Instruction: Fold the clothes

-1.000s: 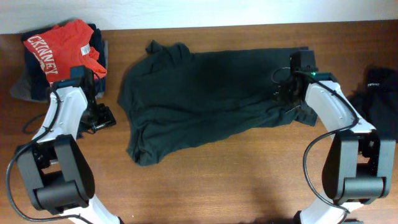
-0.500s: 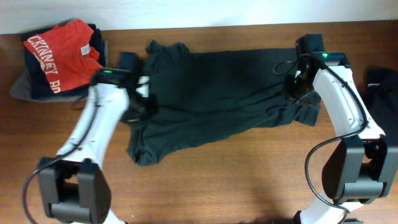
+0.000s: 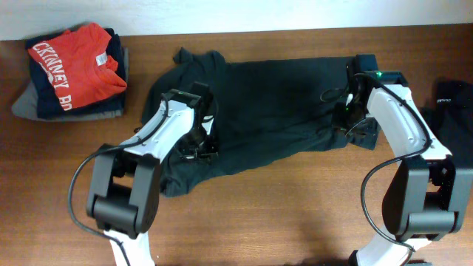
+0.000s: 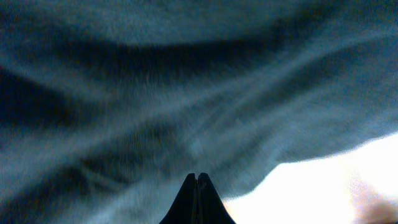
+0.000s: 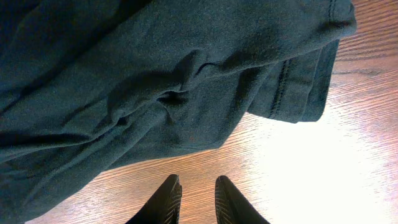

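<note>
A dark grey-green T-shirt (image 3: 273, 103) lies spread and wrinkled across the middle of the wooden table. My left gripper (image 3: 196, 151) is over its lower left part. In the left wrist view that gripper (image 4: 198, 178) is shut, tips pressed together just above the blurred fabric (image 4: 186, 93), with no cloth seen between them. My right gripper (image 3: 348, 118) is at the shirt's right end. In the right wrist view it (image 5: 198, 179) stands narrowly open over bare wood, just short of the shirt's edge (image 5: 155, 74) and a hemmed sleeve (image 5: 298, 93).
A folded pile topped by a red shirt with white lettering (image 3: 74, 66) sits at the back left corner. Another black garment with white lettering (image 3: 452, 111) lies at the right edge. Bare wood (image 3: 281, 207) runs along the front of the table.
My left arm swung from the table's left side onto the shirt's lower left part, and its jaws closed. The right gripper's jaws narrowed and it shifted slightly at the shirt's right end.
</note>
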